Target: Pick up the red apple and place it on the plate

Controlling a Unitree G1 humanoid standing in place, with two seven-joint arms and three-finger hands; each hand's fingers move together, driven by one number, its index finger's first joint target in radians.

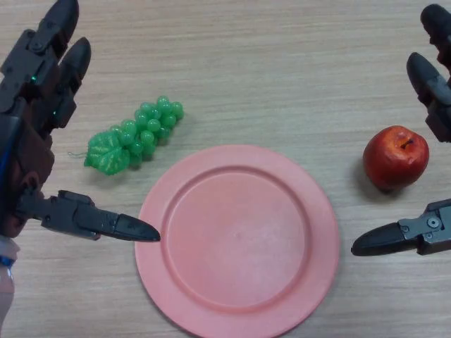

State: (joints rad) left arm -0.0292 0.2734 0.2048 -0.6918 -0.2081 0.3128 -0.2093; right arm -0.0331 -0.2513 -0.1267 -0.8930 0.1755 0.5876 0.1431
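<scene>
- The apple (395, 157) is sitting on the table (282, 70) just right of the plate (236, 239), apart from its rim, with its stem dimple facing up.
- The right hand (430, 232) is bracketing the apple loosely: its thumb is lying below the fruit and its fingers are hanging above and to the right, all straight and touching nothing. That spread looks like the setup for a grasp, not yet made.
- The left hand (35, 127) is idling at the left edge, fingers relaxed and empty, its thumb tip just reaching the plate's left rim.
- The plate is lying bare in the middle, so the apple is facing only a short sideways carry.
- The grapes (134, 135) are lying above and left of the plate, well apart from the apple and out of that path.
- The apple is looking round, glossy and smooth, red with yellowish patches; a curved grip should be suiting it, though it could roll.
- The plate is a flat pink disc with a shallow raised rim and a matte finish; the table is showing pale wood grain.
</scene>
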